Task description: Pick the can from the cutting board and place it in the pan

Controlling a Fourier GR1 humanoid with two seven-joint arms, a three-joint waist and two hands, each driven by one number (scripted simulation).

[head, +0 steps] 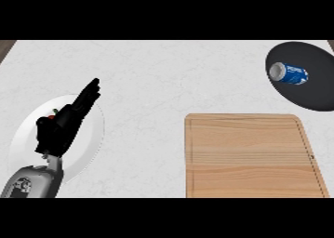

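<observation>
Counter (pixel 162 79): pale stone look w/ faint grey veins, matt. Cutting board (pixel 251 158), front edge: light wood, straight grain. Pan (pixel 320 90), back right corner: black, matt. Can (pixel 289 73): blue glossy wall, silvery metal top. Plate (pixel 94 135), nr left edge: white, smooth. Left hand (pixel 63 123): black, matt.

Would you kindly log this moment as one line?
can: lying in pan | cutting board: bare | left hand: open, over plate

Blue can (pixel 290 73) on side in black pan (pixel 313 88).
</observation>
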